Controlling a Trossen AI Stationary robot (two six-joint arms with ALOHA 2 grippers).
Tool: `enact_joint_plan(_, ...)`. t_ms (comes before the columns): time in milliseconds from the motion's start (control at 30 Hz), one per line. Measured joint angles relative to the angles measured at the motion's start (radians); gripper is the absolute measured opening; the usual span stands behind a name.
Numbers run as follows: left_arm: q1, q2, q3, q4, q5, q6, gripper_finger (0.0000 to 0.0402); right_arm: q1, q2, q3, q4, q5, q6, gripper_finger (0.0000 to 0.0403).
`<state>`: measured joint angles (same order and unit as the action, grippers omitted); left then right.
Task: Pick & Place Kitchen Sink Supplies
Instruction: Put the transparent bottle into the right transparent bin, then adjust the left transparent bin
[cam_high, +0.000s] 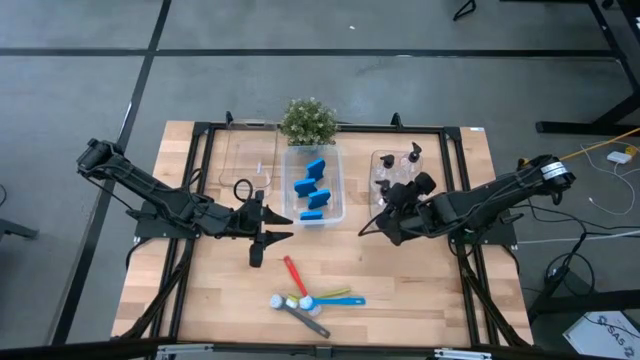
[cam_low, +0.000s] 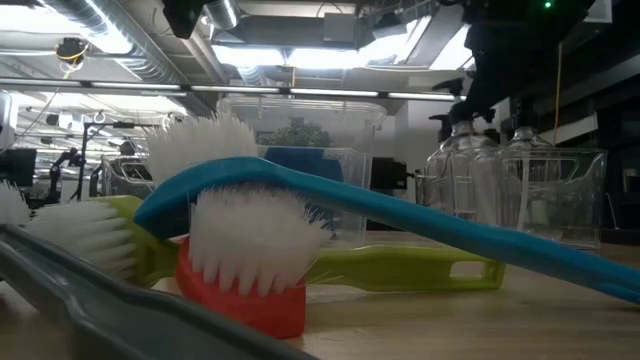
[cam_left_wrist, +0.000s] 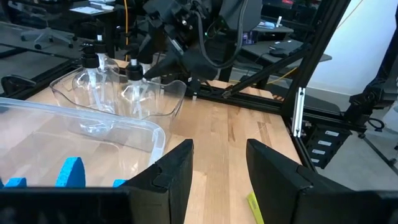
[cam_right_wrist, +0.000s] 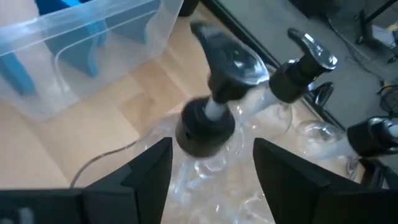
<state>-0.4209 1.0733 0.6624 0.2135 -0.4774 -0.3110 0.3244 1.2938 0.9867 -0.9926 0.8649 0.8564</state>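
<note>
Underneath, pale wood table (cam_high: 400, 290), apparently an industrial room with ceiling ducts beyond

Two arms, matte black, jointed tube segments, chunky housings at joints. Left arm (cam_high: 150, 195): black cable loop near wrist, gripper end tapering to two pointed black fingers (cam_left_wrist: 177, 174), flat angular plastic, smooth inner faces. Right arm (cam_high: 480, 205): black links, thin cable along forearm, rounded shoulder housing with small light marking. Right fingers (cam_right_wrist: 149, 168) same black wedge shape, slight sheen.
</note>
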Motion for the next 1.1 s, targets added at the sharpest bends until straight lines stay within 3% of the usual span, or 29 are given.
enact_joint_plan(400,0.0,0.0,0.0,0.0,0.0,0.0,0.0143,0.0,0.0,0.004,-0.003,-0.072,-0.031,0.0229)
enact_joint_plan(733,0.0,0.0,0.0,0.0,0.0,0.0,0.0143,0.0,-0.001,0.107,-0.065,-0.136,-0.087,0.0298)
enact_joint_plan(1100,0.0,0.0,0.0,-0.008,0.0,0.0,0.0143,0.0,-0.001,0.287,-0.236,-0.59,-0.136,0.0308)
